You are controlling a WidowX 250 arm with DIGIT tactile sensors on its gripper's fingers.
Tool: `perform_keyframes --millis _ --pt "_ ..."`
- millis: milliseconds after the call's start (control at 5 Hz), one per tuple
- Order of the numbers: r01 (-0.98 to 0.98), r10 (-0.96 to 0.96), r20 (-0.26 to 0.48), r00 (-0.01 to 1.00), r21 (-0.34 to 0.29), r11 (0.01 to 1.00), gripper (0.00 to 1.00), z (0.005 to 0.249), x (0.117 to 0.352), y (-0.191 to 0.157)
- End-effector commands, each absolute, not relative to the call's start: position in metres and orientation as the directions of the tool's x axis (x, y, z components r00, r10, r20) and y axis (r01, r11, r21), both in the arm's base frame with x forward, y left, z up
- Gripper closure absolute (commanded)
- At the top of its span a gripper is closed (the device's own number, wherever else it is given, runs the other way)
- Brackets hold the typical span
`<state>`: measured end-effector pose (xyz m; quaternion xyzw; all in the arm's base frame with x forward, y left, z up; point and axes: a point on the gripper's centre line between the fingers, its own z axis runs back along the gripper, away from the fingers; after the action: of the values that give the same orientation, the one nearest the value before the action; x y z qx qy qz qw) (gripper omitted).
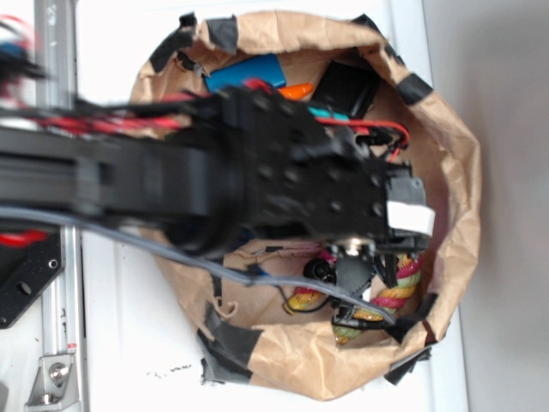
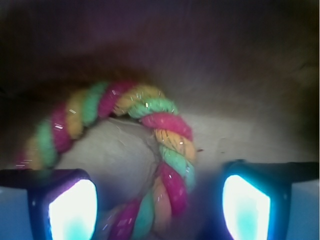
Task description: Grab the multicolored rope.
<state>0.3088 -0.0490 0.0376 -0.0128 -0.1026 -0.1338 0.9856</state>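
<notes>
Looking straight down from overhead into a brown paper bag in the exterior view, close-up past the tool from the wrist, both sharing the twisted multicoloured cotton rope.

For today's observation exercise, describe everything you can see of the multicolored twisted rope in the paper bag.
The multicolored twisted rope is a thick, soft-looking cord of pink, yellow and green strands wound in a spiral. In the wrist view it lies bent into an arch on the brown paper floor, one leg running down between the open gripper, whose fingers stand either side without visibly touching it. In the exterior view it lies near the crumpled brown paper bag's wall, partly hidden by the arm. Its ends are out of sight in the wrist view.
</notes>
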Motion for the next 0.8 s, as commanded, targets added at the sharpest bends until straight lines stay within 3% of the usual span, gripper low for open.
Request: perform_keyframes --millis 0,200,600 --pt "0.246 -0.238 0.19 0.953 -0.022 0.969 0.0 0.024 0.337 -0.041" --pt "0.223 -0.216 0.152 0.964 -0.033 0.974 1.0 0.014 0.336 -0.046" --pt "0.133 -0.138 0.238 0.961 0.033 0.99 1.0 0.063 0.3 -0.038"
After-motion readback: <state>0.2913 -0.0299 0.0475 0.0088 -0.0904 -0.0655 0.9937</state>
